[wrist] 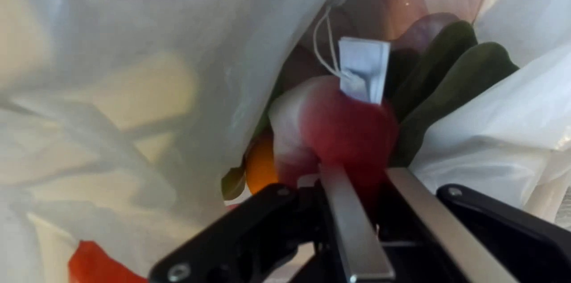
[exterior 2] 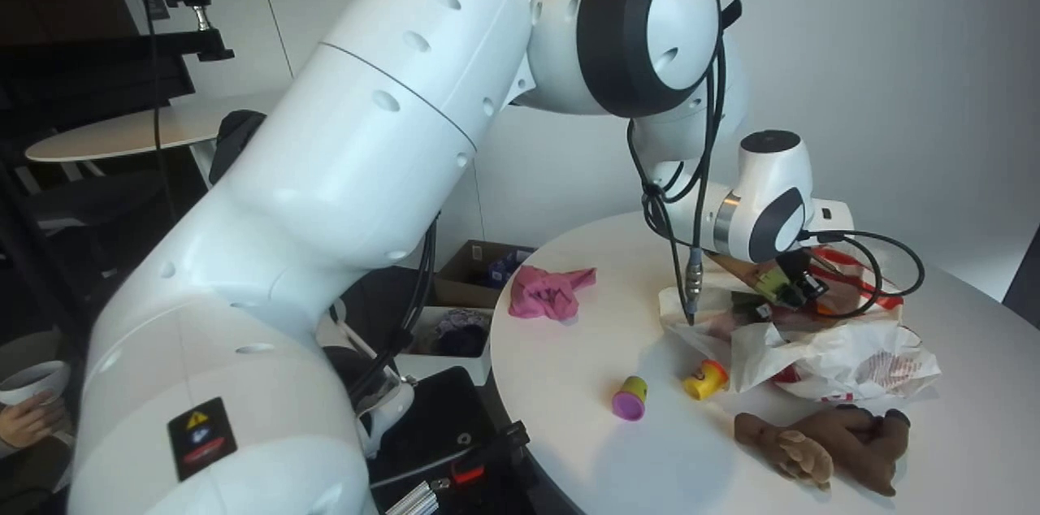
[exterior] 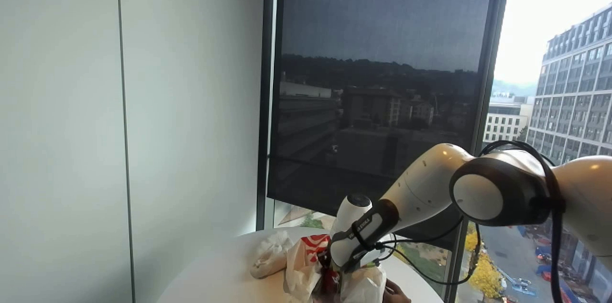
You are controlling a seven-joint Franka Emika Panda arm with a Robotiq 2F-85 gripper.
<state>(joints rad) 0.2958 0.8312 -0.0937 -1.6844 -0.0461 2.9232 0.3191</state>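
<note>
Gripper (wrist: pixel 362 175) pinching a red toy (wrist: pixel 341 122) down inside a white bag (wrist: pixel 111 95).
The jaws stand close, the toy's near side squeezed between them, and the toy sits among green leaves (wrist: pixel 459 91) on the right of the wrist view and an orange ball (wrist: pixel 262 164) on the left; it is too dim in there to tell whether the leaves belong to the toy. A paper tag (wrist: pixel 362 66) hangs on a string at its far side. In an exterior view the bag rests on the round table (exterior 2: pixel 569 401), with a brown plush (exterior 2: pixel 861 450) just beside it. An even squeeze and slow, straight travel should serve best, since loose bag walls flank the gripper and could fold into the jaws, and the string could catch.
</note>
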